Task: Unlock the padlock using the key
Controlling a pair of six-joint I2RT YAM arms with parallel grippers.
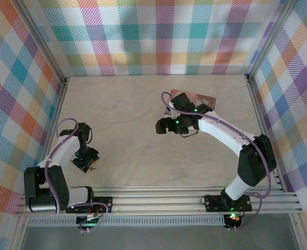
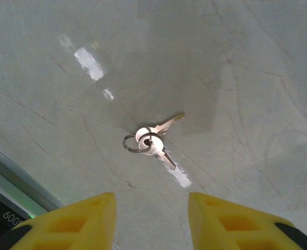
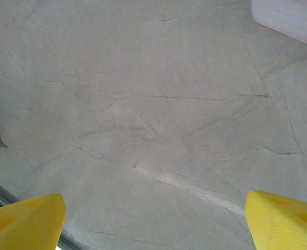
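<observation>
Two silver keys (image 2: 152, 140) on a small ring lie flat on the pale marbled table, just ahead of my left gripper (image 2: 150, 202). Its yellow fingers (image 2: 90, 213) stand apart above the table with nothing between them. In the top view the left gripper (image 1: 86, 161) hangs near the front left of the table. My right gripper (image 1: 163, 126) hovers over the middle of the table, and the right wrist view shows its jaws (image 3: 153, 200) wide apart over bare tabletop. I cannot make out the padlock.
A pale pinkish flat object (image 1: 201, 98) peeks out behind the right arm's wrist, and its corner (image 3: 291, 18) shows at the top right of the right wrist view. Checked cloth walls (image 1: 153, 36) enclose the table. A metal rail (image 1: 158, 200) runs along the near edge.
</observation>
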